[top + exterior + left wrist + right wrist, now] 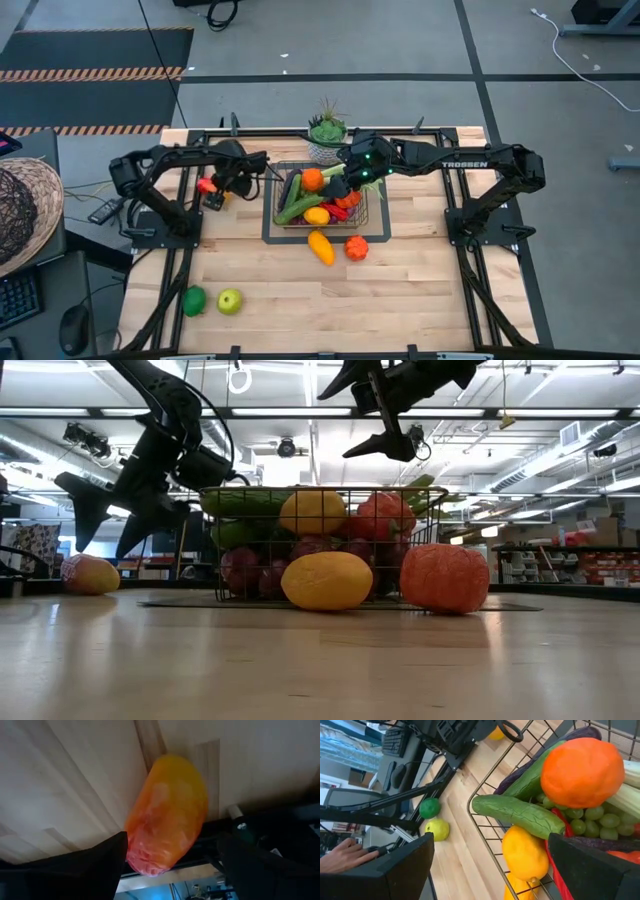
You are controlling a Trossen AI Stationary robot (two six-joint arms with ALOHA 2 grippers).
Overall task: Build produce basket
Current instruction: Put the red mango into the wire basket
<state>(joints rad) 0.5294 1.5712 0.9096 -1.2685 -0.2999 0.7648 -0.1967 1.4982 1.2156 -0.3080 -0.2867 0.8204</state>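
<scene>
The dark wire basket [277, 205] stands mid-table on a dark mat, filled with produce: an orange [582, 770], cucumbers [520, 812], grapes [585, 817] and a yellow fruit [525, 852]. My right gripper [340, 186] hovers open and empty above the basket's produce [385, 430]. My left gripper [213, 192] is open just above a red-orange fruit [167, 815] that lies on the table left of the basket, one finger on either side of it. Whether a finger touches the fruit, I cannot tell.
A yellow fruit [320, 246] and an orange-red fruit [356, 247] lie on the table before the basket. A green fruit [193, 300] and a yellow-green apple [230, 300] lie near the front left. A potted succulent [327, 135] stands behind the basket. A person's hand [345, 852] shows beyond the table.
</scene>
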